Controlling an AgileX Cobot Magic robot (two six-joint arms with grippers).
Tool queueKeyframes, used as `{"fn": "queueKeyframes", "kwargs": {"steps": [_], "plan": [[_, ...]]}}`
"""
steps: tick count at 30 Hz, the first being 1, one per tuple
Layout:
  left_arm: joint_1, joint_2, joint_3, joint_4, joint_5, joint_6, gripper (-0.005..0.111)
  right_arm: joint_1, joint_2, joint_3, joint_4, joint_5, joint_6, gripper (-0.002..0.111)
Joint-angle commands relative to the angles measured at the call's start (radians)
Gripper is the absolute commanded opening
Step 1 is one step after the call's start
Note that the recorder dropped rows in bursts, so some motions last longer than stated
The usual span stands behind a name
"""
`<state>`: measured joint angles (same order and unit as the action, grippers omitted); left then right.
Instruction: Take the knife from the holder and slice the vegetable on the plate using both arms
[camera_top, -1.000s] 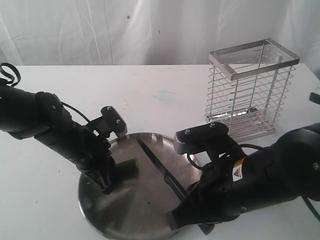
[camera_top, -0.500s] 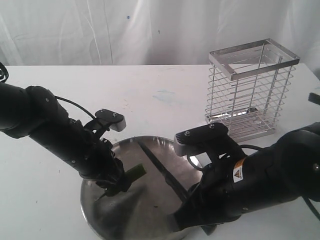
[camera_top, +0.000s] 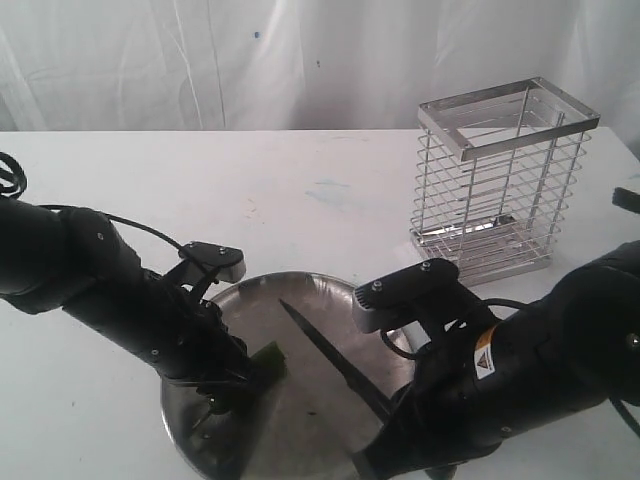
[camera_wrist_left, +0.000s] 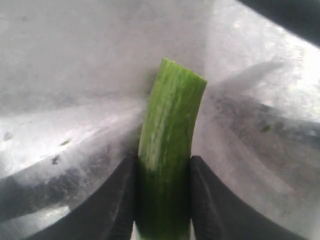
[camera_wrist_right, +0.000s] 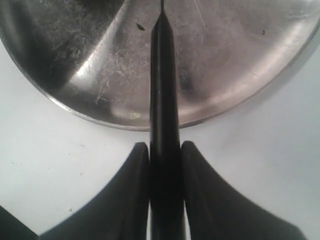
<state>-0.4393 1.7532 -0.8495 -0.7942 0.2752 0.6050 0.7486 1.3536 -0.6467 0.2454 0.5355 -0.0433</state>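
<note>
Knife (camera_top: 335, 355): slim, dark narrow blade, black handle. Clamped at the handle between the two black fingers of the right gripper (camera_wrist_right: 164, 147), jaws closed tight against both sides. Blade laid slantwise over the plate (camera_top: 300, 283), point reaching in toward the middle; handle crossing the near rim, with the gripper's fingers over the white table (camera_top: 300, 190) just outside it. Contact between blade and plate: cannot tell.

Vegetable (camera_wrist_left: 167, 150): short glossy green piece, one end blunt and flat. Pinched between the fingers of the left gripper (camera_wrist_left: 164, 165), jaws closed on its sides, blunt end sticking out past the fingertips. Held low over the plate's left half, near the knife's blade but apart from it.

Plate: large, round, dull silver steel, raised rim, scuffed and scratched. Set on the table between the two black-wrapped arms.

Holder (camera_top: 500, 180): tall rectangular cage of silver wire, flat metal rim. Upright on the table behind the right arm, well apart from the plate.
</note>
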Motion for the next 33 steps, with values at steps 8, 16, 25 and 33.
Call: {"fn": "queueKeyframes", "kwargs": {"steps": [8,16,25,33], "plan": [[-0.005,-0.007,0.029,-0.042,-0.05,-0.047,0.056,0.001,0.017,-0.004,-0.015,0.012,-0.002,0.0],[-0.005,-0.018,0.01,-0.062,-0.031,-0.047,0.059,0.001,0.017,-0.021,-0.015,0.024,-0.006,0.0],[-0.003,-0.118,0.01,-0.058,-0.057,-0.026,0.059,0.044,0.029,-0.025,-0.01,0.013,-0.006,0.0],[-0.003,-0.171,0.01,-0.051,-0.069,-0.026,0.059,0.049,0.083,-0.033,-0.01,-0.013,0.001,0.0]]}}
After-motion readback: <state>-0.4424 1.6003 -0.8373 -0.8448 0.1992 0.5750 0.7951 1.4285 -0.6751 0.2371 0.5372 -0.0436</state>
